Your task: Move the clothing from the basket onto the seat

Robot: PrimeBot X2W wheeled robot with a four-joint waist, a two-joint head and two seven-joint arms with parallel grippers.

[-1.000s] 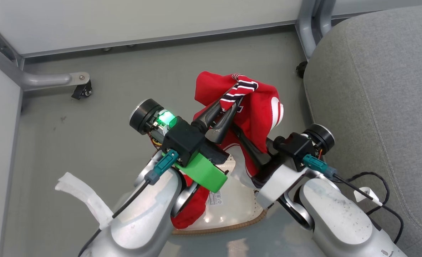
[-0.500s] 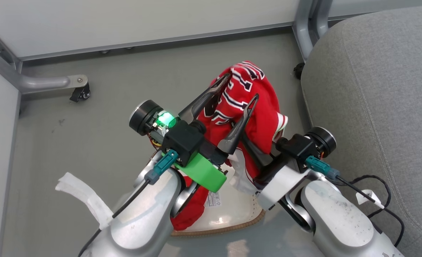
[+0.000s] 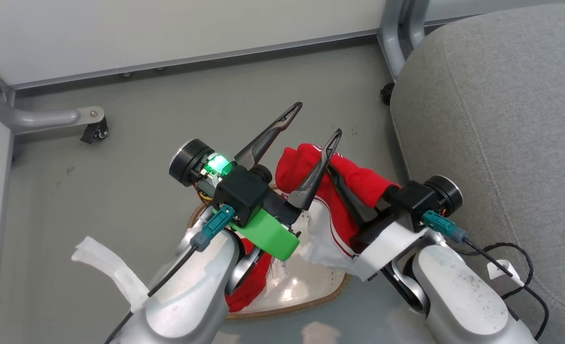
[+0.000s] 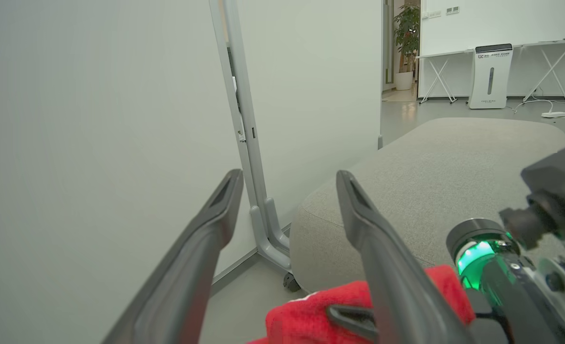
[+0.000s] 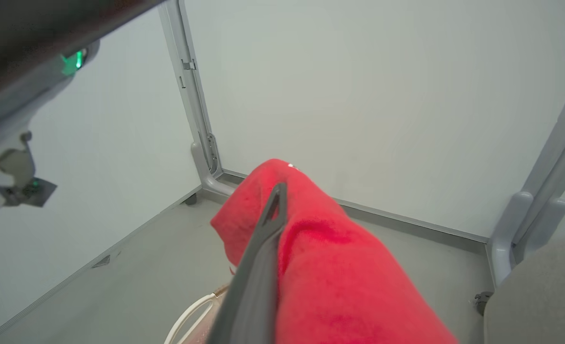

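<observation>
Red clothing (image 3: 361, 184) with a white band hangs over my right gripper (image 3: 335, 173), which is shut on it just above the basket (image 3: 311, 298). In the right wrist view the clothing (image 5: 330, 267) covers one finger and leaves the other finger (image 5: 263, 258) bare. My left gripper (image 3: 315, 122) stands open above and left of the cloth, nothing between its fingers; the left wrist view has it (image 4: 289, 177) open over the clothing (image 4: 311, 315). Another red piece (image 3: 244, 296) lies in the basket under my left arm. The grey seat (image 3: 502, 119) is at the right.
White partition panels on grey metal frames with castors (image 3: 91, 131) close off the far and left sides. A frame post (image 3: 397, 33) stands beside the seat's far corner. A black cable (image 3: 516, 267) trails over the seat's near edge. The floor (image 3: 120, 181) is grey.
My left gripper opened and let go of the lettered red cloth, which dropped from its raised spread and now hangs from the right gripper. The camera shifted slightly to the right.
</observation>
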